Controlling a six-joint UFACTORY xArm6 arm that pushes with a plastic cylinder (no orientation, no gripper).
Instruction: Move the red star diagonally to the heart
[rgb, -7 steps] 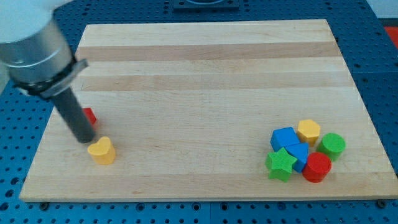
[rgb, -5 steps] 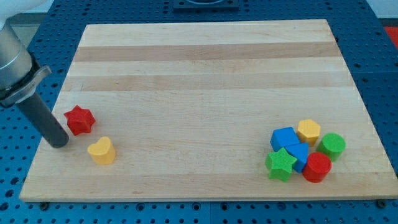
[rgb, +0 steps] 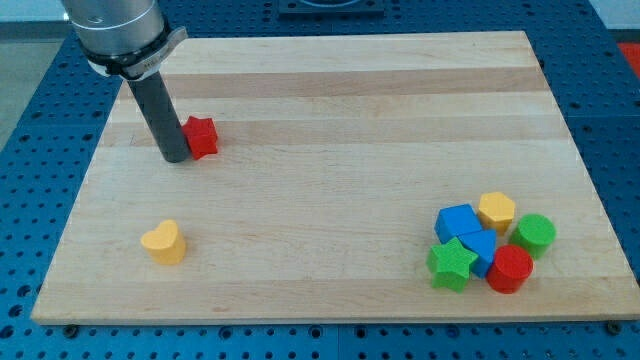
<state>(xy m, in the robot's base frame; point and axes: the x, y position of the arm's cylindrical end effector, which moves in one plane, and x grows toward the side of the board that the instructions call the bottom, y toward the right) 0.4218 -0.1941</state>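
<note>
My tip (rgb: 174, 157) sat on the counter (rgb: 330, 90) touching the left side of the red star (rgb: 201, 136), in the upper-left part of the counter. No claw on this rig — just the bare rod, so nothing to grasp or release. The yellow heart (rgb: 163, 242) lay nearer the bottom-left corner, well apart from the star, below and slightly left of it. Judgement: from this contact a push would send the star right, away from the heart. Better to bring the tip round to the star's upper-right side, then push down-left, correcting if the star slips off-line. The cluster by the bottom-right corner — untouched.
</note>
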